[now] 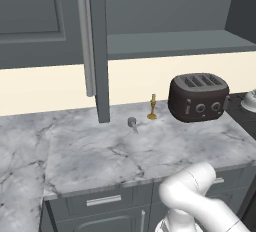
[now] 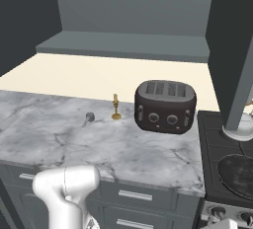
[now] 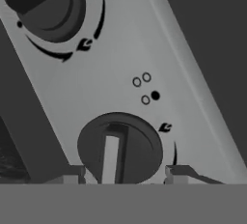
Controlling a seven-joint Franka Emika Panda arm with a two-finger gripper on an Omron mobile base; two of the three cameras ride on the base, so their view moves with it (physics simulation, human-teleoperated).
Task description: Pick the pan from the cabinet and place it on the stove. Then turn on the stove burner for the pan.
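Note:
The black pan [image 2: 239, 171] sits on the stove [image 2: 213, 173] at the right end of the counter, over the near burner. In the hand view my gripper [image 3: 124, 174] faces the stove's grey control panel [image 3: 144, 49]. Its fingertips [image 3: 72, 175] stand one on each side of a round dark knob [image 3: 140, 150]. The knob's raised bar runs between them with a gap on both sides, so the gripper is open. A second knob [image 3: 46, 3] shows further along the panel. The cabinet [image 1: 175, 6] stands open above the counter, with its grey shelf [image 1: 175, 42] bare.
A dark four-slot toaster [image 1: 197, 97] stands on the marble counter [image 1: 100, 156] beside the stove. A small gold object [image 1: 152, 107] and a small grey one [image 1: 132, 123] lie left of it. A white kettle [image 2: 241, 132] sits on the stove's back. The open cabinet door [image 1: 97, 46] hangs over the counter.

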